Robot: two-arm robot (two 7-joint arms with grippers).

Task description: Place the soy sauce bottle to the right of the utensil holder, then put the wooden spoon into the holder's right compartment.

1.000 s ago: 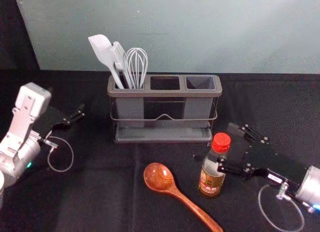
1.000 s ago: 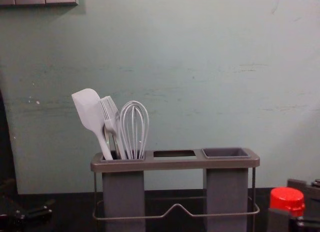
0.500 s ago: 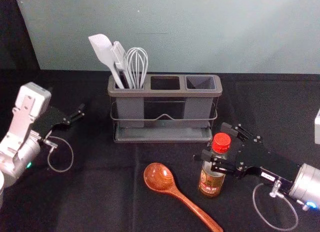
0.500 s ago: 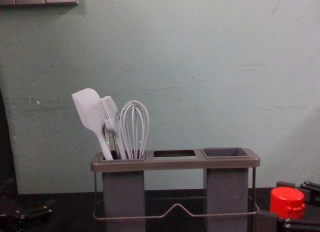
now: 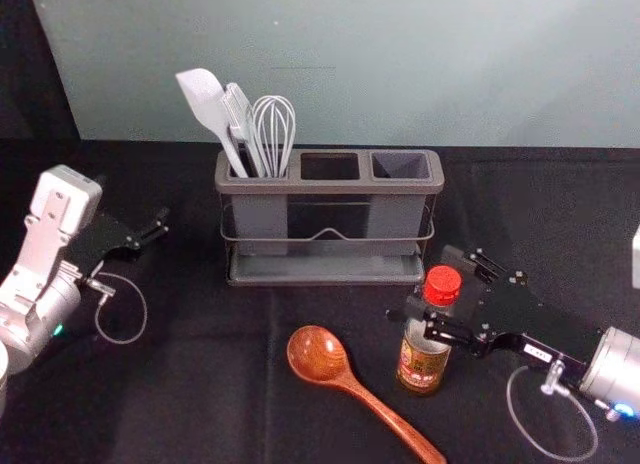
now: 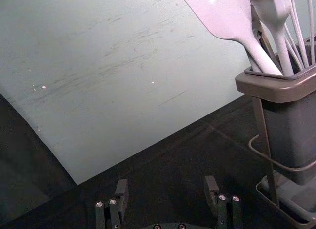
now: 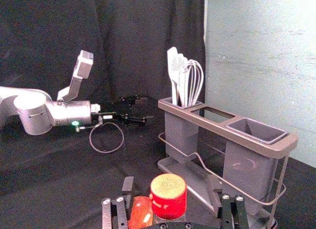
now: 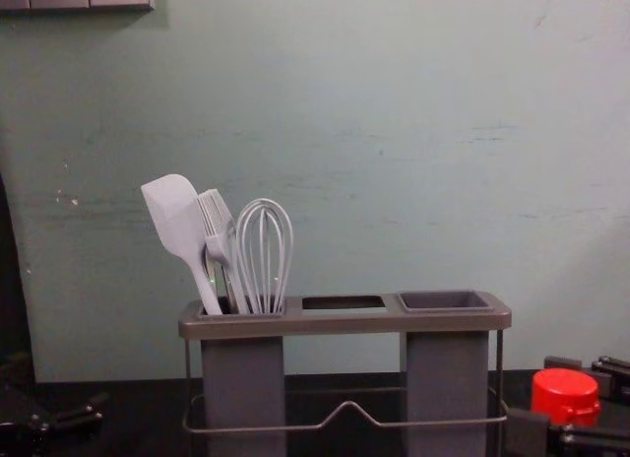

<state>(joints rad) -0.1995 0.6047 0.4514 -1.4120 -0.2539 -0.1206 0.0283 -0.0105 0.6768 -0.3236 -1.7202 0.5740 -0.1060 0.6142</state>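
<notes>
Utensils [image 5: 208, 106] in holder's [image 5: 330, 186] left compartment [image 5: 262, 222]; right hand [image 5: 421, 284] spread around bottle [image 5: 421, 362]; left hand [image 5: 162, 224] spread.

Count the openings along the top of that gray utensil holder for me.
3, side by side in the top of the holder: the left opening, with pale utensils standing in it; the middle opening; and the right opening.

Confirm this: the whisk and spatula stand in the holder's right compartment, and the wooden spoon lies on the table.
Wrong compartment: the head view shows the whisk and spatula standing in the holder's left one. The wooden spoon does lie on the table.
</notes>
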